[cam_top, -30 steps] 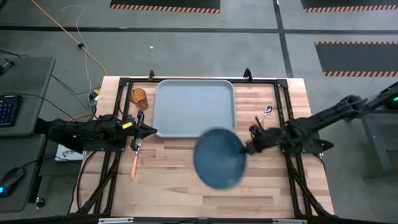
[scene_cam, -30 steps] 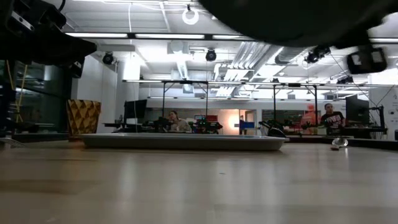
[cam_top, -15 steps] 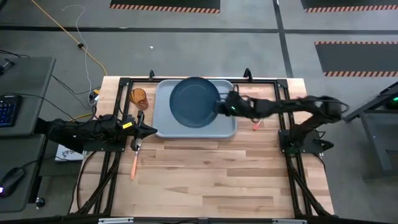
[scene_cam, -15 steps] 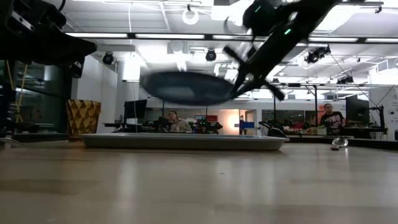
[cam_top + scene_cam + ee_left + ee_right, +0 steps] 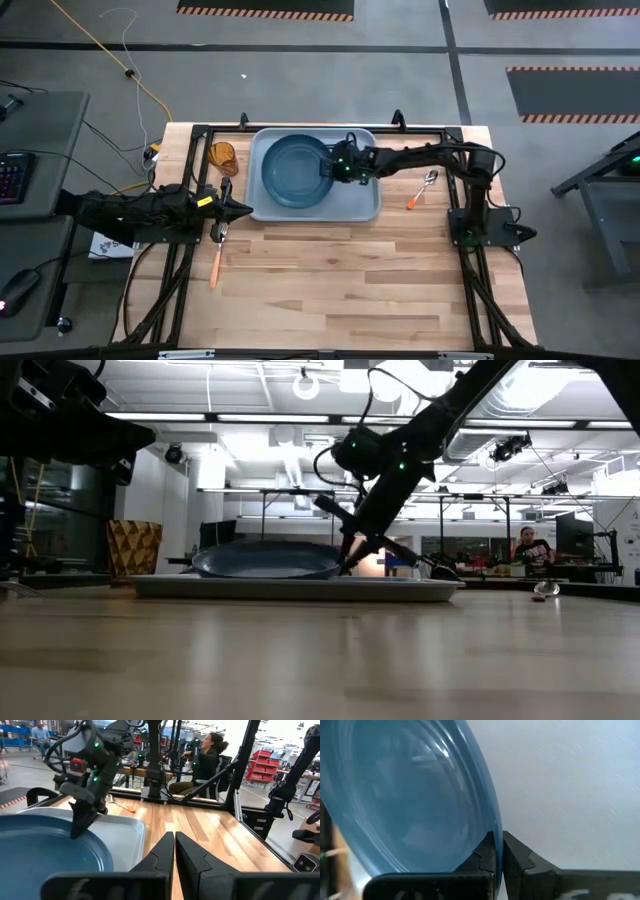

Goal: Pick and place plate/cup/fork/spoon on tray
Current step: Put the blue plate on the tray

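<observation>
Right end effector [image 5: 328,168]: over the tray [image 5: 365,200], fingers [image 5: 487,852] clenched on the rim of the plate [image 5: 295,170]. Plate: in the tray, left of centre, resting on the tray floor.
Left end effector [image 5: 243,209]: at the tray's left front corner, fingers [image 5: 162,852] pressed together, grasping nothing.
Cup [image 5: 222,154]: on the table [image 5: 330,280], just left of the tray.
Fork [image 5: 217,256]: on the table beside the left end effector.
Spoon [image 5: 421,188]: on the table right of the tray.
</observation>
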`<control>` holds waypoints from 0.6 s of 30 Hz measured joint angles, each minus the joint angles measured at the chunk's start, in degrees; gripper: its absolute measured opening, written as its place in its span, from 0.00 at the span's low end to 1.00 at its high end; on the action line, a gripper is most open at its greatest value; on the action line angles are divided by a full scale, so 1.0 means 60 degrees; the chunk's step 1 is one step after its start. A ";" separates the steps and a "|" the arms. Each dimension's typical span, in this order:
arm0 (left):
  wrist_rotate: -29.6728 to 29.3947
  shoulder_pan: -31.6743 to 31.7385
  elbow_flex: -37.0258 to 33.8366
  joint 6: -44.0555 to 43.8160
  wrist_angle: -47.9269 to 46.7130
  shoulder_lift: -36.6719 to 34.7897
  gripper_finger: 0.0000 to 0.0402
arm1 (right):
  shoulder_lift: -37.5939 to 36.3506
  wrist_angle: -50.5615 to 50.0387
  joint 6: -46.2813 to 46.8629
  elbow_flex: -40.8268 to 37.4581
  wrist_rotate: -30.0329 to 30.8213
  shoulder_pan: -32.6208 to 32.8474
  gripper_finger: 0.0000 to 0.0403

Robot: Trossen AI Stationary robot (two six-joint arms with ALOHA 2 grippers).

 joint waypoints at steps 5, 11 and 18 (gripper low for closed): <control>0.0000 0.0000 0.0000 0.0002 -0.0004 0.0002 0.02 | 0.0018 -0.0276 0.0325 0.0015 0.0055 -0.0092 0.00; -0.0003 0.0000 0.0000 0.0003 -0.0003 0.0001 0.02 | -0.0223 -0.1281 0.0826 0.0012 -0.0148 -0.0173 0.00; -0.0001 -0.0001 0.0000 0.0000 0.0003 0.0000 0.02 | -0.0699 -0.1917 0.1128 0.0005 -0.0108 -0.0289 0.00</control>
